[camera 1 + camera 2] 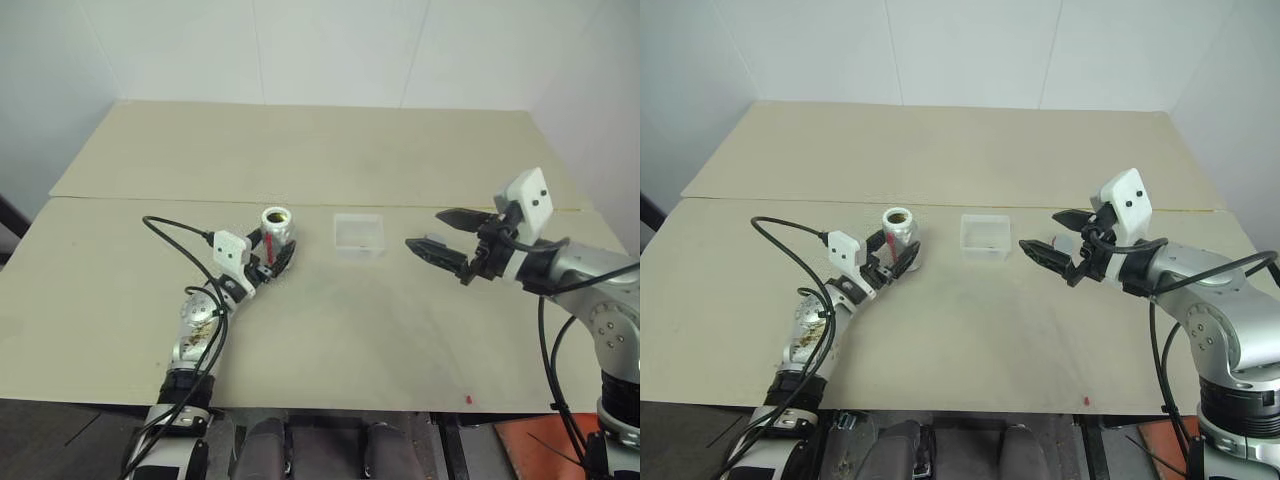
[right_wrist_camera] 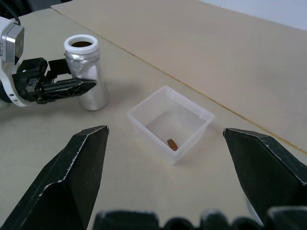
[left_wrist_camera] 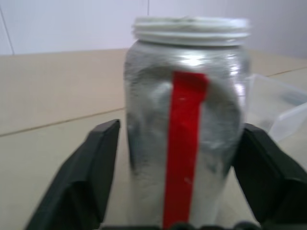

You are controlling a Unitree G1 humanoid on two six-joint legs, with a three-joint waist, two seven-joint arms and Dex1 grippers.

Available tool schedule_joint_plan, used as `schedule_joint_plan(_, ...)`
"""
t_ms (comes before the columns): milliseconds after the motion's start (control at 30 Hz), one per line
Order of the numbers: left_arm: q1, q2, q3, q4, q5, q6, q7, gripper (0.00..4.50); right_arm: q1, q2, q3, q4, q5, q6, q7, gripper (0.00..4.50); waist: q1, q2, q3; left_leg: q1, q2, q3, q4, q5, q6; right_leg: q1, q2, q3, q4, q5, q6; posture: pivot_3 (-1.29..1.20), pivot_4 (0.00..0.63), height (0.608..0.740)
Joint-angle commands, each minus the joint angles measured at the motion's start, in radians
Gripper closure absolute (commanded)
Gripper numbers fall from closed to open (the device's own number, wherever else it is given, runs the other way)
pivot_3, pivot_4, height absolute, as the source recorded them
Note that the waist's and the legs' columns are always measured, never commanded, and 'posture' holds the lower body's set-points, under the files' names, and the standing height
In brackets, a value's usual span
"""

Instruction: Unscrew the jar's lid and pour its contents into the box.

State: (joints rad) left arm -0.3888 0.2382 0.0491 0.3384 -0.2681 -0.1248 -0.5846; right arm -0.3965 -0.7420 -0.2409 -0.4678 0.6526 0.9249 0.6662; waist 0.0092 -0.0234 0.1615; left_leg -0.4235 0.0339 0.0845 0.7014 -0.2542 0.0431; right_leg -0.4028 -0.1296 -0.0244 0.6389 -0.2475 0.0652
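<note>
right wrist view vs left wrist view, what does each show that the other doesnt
The right wrist view alone looks into the box, where one small brown piece lies, and into the jar's open mouth; it also shows the left gripper beside the jar. The left wrist view alone shows the jar's red stripe close up, with a gap at the left finger only. Both show the jar upright, lidless, and the box.

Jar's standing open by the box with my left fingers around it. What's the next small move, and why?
Probably back the left gripper away from the jar: its fingers stand apart beside it, and the box holds one brown bit.
</note>
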Motion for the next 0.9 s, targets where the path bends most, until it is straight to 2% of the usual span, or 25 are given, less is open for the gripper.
schedule_joint_plan(33,0.023,0.024,0.000,-0.078,0.005,0.025,-0.008,0.05,-0.002,-0.014,-0.022,-0.033,0.019,-0.015,-0.004,0.00,0.000,0.000,0.000,0.000,0.000,0.000,0.000,0.000,0.000,0.000,0.000,0.000,-0.001,0.000,0.000,0.00,0.150,0.740)
schedule_joint_plan(233,0.117,0.091,-0.007,-0.229,-0.012,0.129,-0.042,0.05,0.005,-0.009,-0.018,-0.038,0.016,-0.022,-0.006,0.00,0.001,0.000,0.000,-0.001,0.000,0.000,-0.002,0.001,-0.002,0.000,0.000,0.000,-0.004,0.000,0.000,0.00,0.150,0.740)
schedule_joint_plan(300,0.181,0.148,0.000,-0.324,-0.042,0.194,-0.087,0.05,0.015,-0.011,-0.023,-0.047,0.019,-0.017,-0.007,0.00,-0.001,0.000,0.000,0.000,0.000,0.000,-0.002,0.000,-0.001,0.000,0.000,0.000,-0.007,0.000,0.000,0.00,0.150,0.740)
schedule_joint_plan(467,0.350,0.367,0.063,-0.543,-0.162,0.333,-0.275,0.05,0.068,-0.043,-0.047,-0.065,0.025,-0.014,0.020,0.00,-0.008,0.000,0.000,0.000,0.001,0.001,-0.006,0.001,-0.001,-0.001,0.000,0.001,-0.007,0.000,0.000,0.00,0.150,0.740)
schedule_joint_plan(567,0.415,0.514,0.148,-0.632,-0.276,0.392,-0.421,0.05,0.100,-0.077,-0.055,-0.061,0.022,-0.027,0.053,0.00,-0.007,0.001,0.000,0.000,0.002,0.001,-0.006,0.000,-0.001,-0.001,0.000,0.001,-0.009,0.000,-0.001,0.00,0.150,0.740)
schedule_joint_plan(700,0.369,0.650,0.251,-0.614,-0.393,0.433,-0.577,0.05,0.138,-0.135,-0.062,-0.031,0.006,-0.061,0.122,0.00,0.000,0.001,0.000,0.002,0.001,0.001,-0.006,0.000,0.000,0.000,0.000,0.001,-0.009,0.000,-0.001,0.00,0.150,0.740)
schedule_joint_plan(900,0.237,0.744,0.295,-0.506,-0.438,0.460,-0.692,0.05,0.161,-0.188,-0.067,-0.001,0.001,-0.101,0.188,0.00,0.000,0.001,0.000,0.002,0.001,0.002,-0.006,0.000,0.000,0.000,0.000,0.001,-0.010,0.000,-0.001,0.00,0.150,0.740)
